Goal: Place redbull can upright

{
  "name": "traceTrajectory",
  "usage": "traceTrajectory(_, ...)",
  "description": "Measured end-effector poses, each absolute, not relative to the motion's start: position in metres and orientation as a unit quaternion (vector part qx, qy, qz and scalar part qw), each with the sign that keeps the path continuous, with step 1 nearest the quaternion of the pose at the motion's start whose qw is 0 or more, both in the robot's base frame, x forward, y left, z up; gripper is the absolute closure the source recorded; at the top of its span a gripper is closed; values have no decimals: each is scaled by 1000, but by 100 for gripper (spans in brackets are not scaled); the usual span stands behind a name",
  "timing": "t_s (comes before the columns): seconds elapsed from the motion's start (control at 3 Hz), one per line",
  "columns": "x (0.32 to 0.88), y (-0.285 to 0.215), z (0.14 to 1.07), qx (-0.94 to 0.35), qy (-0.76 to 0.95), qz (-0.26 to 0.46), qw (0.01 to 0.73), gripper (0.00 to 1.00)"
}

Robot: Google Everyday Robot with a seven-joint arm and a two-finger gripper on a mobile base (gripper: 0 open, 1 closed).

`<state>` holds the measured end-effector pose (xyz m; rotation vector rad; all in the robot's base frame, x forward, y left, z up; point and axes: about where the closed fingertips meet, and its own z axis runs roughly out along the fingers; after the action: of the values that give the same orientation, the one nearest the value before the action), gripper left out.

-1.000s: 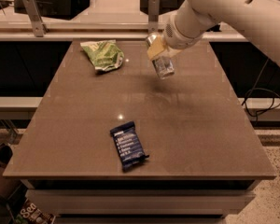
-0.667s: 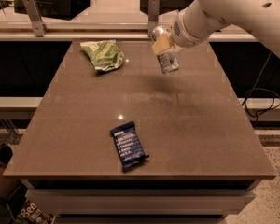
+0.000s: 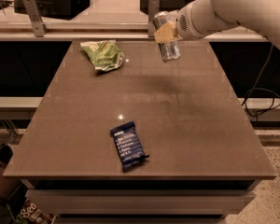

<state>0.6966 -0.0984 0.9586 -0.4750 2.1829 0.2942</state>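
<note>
- Camera view, 1 arm: gripper (image 3: 167, 31) clamped round redbull can (image 3: 171, 50), mid-body.
- Can: in air over far right part of table (image 3: 200, 125), near upright, slight tilt.
- Chip bag (image 3: 102, 55) far left, snack bar (image 3: 128, 144) near front; both well apart.
- Tip: straighten can, lower slow, seat base flat before letting go.

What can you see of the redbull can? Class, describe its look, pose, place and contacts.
The redbull can is slim, silvery metal with pale sides and a shiny top rim. It hangs in the air over the far part of the table, touching no surface, nearly upright with its top leaning slightly left. The end effector, at upper centre of the view, is clamped around its upper half.
</note>
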Motion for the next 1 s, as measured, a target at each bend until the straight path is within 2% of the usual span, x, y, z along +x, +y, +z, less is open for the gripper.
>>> traceTrajectory(1.0, 675, -53, 981, -248, 786, 180, 537, 100)
